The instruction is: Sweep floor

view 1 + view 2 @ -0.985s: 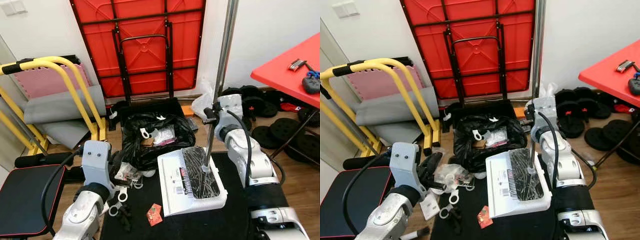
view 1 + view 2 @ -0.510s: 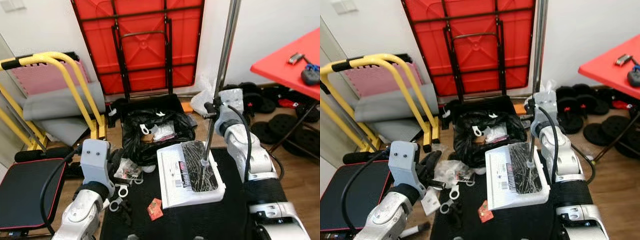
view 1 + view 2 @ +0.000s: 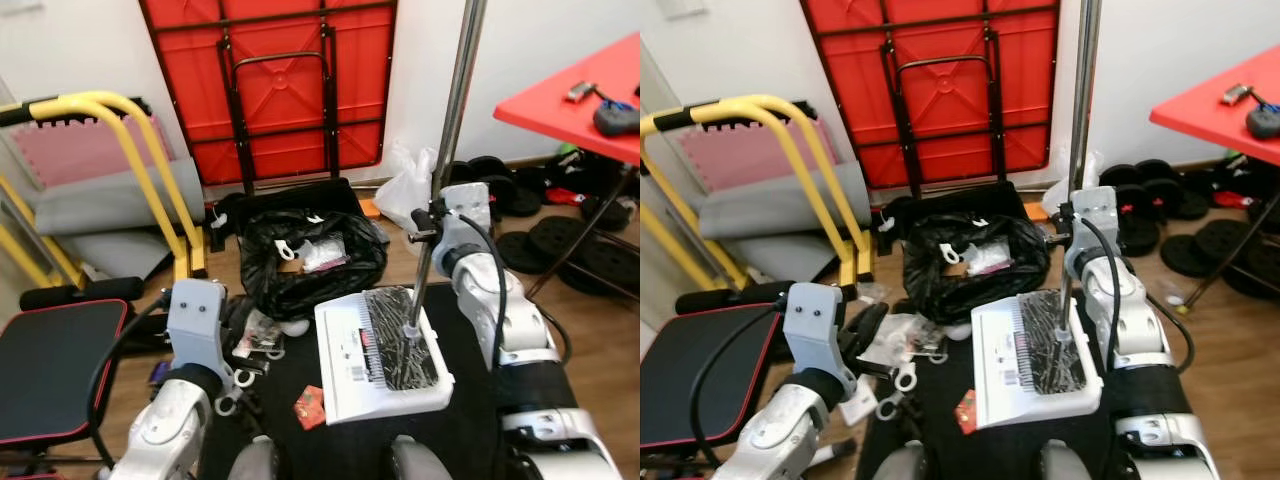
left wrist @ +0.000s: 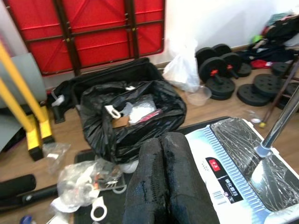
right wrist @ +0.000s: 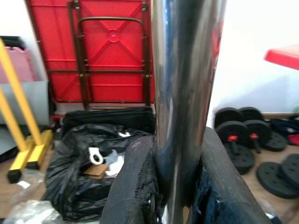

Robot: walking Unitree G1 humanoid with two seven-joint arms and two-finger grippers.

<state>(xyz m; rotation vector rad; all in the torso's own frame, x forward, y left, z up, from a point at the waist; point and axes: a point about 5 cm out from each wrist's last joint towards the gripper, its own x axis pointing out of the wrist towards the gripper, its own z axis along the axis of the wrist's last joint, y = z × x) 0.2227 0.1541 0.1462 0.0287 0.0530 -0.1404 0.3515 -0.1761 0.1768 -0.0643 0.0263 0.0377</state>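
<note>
- The right gripper (image 5: 180, 186) is clamped round the dustpan's steel pole (image 3: 452, 120).
- The white dustpan sits mid-mat on the black mat (image 3: 470, 420), short of the litter (image 3: 255, 345) at its left edge.
- Next, I'd guess: push the dustpan that way.
- The left gripper (image 4: 164, 186) hovers closed, empty.

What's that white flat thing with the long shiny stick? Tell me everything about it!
It is a long-handled dustpan: a flat white plastic head with a dark glossy panel on top, printed labels and ribbed lines. It rests on a black mat, next to a black rubbish bag. A shiny metal pole rises from a joint on the head, leaning slightly. The right gripper is closed around the pole.
</note>
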